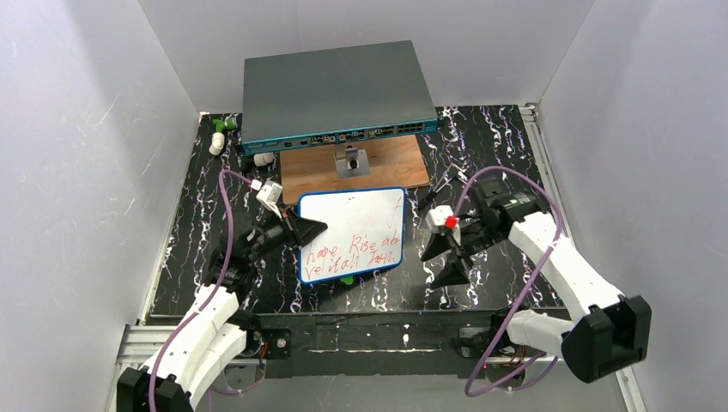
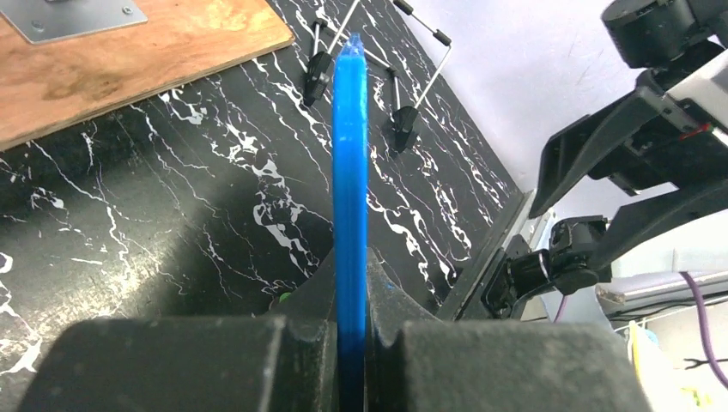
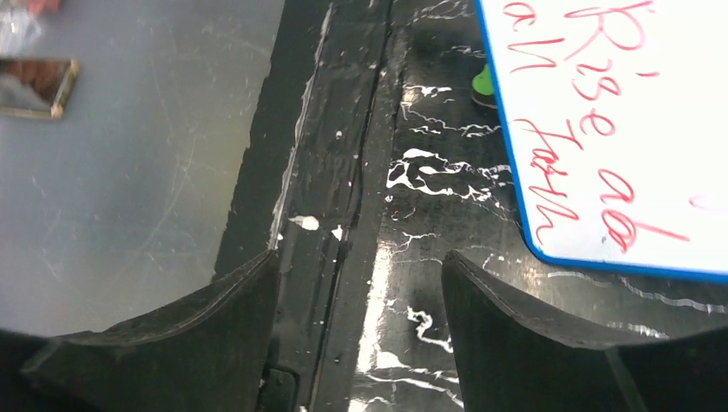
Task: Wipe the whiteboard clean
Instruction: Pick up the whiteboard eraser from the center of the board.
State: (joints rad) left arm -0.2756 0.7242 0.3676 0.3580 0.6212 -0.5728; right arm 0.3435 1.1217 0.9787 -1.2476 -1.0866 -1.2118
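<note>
Whiteboard (image 1: 352,232): held up over the black table (image 1: 193,223), just in front of the wooden board (image 1: 305,172), with red writing on it.
Left gripper (image 1: 313,230): clamped on the whiteboard's left edge.
Right gripper (image 1: 445,260): spread wide, empty, beside the whiteboard's right edge.

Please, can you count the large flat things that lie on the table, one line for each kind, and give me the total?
whiteboard: 0
wooden board: 1
grey-teal switch box: 1
Total: 2
</note>
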